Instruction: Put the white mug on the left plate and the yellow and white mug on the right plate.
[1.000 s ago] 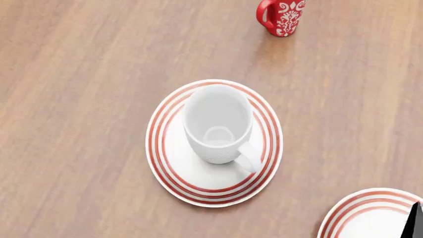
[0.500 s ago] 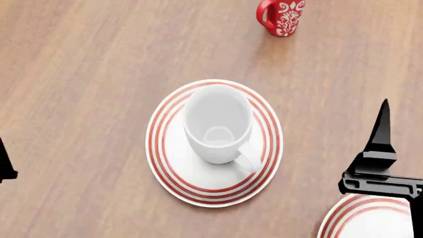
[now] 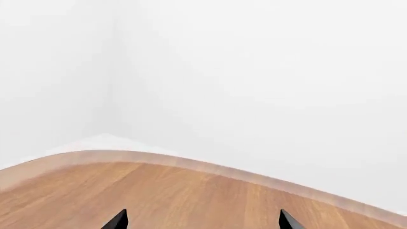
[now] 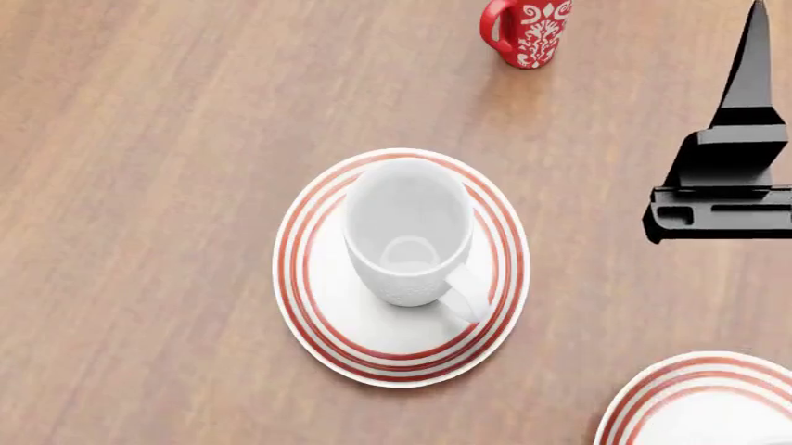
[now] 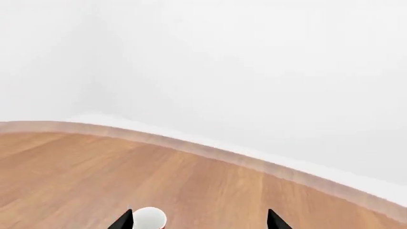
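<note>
The white mug [image 4: 409,232] stands upright on the left plate [image 4: 315,306], handle toward the near right. The right plate [image 4: 656,403] shows only partly at the near right corner, and its visible part is bare. The yellow and white mug is out of view. My right gripper [image 5: 199,223] is open and empty. One of its fingers [image 4: 752,56] shows at the right edge of the head view, over the table beyond the right plate. My left gripper [image 3: 202,224] is open and empty over bare wood, and is outside the head view.
A red mug with a white pattern [image 4: 526,32] stands at the far side of the wooden table [image 4: 148,185]. Its white inside [image 5: 149,218] shows by a right fingertip. The table's curved far edge [image 3: 210,167] and white walls lie beyond.
My right gripper has moved away from me along the right edge, from over the right plate to near the red mug. My left fingertip has left the head view.
</note>
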Tool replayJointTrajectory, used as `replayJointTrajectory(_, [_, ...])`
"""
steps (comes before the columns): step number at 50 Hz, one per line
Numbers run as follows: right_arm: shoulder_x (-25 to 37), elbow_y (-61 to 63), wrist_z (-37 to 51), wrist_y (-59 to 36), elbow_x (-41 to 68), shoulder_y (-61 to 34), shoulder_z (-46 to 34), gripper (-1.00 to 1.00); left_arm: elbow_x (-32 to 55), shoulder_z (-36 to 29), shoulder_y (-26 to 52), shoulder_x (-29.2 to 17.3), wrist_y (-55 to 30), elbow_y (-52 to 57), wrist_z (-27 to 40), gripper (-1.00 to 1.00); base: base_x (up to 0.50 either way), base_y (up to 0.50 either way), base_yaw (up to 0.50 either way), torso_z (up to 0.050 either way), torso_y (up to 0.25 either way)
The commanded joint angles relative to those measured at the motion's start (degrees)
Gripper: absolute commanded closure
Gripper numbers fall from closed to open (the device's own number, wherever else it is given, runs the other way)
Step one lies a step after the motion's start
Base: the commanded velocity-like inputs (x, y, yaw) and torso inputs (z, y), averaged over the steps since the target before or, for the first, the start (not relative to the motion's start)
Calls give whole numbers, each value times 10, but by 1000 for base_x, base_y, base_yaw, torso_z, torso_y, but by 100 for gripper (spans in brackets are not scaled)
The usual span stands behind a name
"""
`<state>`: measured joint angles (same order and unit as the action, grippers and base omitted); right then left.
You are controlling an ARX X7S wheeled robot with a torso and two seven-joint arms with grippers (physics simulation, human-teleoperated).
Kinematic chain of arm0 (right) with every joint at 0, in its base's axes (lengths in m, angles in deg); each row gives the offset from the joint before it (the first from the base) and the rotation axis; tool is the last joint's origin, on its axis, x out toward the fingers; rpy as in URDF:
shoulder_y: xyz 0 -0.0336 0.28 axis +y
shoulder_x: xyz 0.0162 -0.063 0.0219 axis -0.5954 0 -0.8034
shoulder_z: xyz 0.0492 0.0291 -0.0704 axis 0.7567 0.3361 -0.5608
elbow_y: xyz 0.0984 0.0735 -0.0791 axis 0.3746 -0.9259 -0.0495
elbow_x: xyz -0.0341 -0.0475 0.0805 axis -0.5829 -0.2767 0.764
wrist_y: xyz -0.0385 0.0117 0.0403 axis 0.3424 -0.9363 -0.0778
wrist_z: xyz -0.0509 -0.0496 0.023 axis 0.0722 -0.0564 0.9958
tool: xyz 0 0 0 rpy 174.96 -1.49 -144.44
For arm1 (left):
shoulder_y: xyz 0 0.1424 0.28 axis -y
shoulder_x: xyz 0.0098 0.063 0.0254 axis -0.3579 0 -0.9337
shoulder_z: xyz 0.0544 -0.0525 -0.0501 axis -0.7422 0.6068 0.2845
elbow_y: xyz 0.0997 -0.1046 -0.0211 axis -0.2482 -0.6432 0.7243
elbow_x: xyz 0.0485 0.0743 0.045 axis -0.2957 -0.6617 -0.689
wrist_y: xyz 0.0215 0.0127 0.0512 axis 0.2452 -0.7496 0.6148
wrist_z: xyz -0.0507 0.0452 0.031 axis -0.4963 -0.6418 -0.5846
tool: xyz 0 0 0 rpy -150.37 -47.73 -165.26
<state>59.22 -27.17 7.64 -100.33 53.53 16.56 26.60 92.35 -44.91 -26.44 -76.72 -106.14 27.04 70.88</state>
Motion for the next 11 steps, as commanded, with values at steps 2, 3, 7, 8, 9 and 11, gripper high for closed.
replayJointTrajectory(2, [40,49,80,-108,134,-114,21,-100,29,-3,58,2,-20,2,23,-100,0,0,0,0,0])
replayJointTrajectory(3, [40,50,83,-109,139,-118,21,-100,29,-3,60,2,-20,1,23,-100,0,0,0,0,0])
replayJointTrajectory(7, [42,50,95,-117,156,-136,16,-100,36,-4,70,2,-23,3,27,-100,0,0,0,0,0])
replayJointTrajectory(8, [43,50,97,-118,159,-140,15,-100,39,-3,72,2,-24,3,29,-100,0,0,0,0,0])
replayJointTrajectory(9, [44,50,102,-122,168,-150,13,-100,43,-3,77,1,-25,3,30,-100,0,0,0,0,0])
replayJointTrajectory(11, [47,49,116,-131,188,-170,9,-100,47,-2,84,0,-26,4,33,-100,0,0,0,0,0])
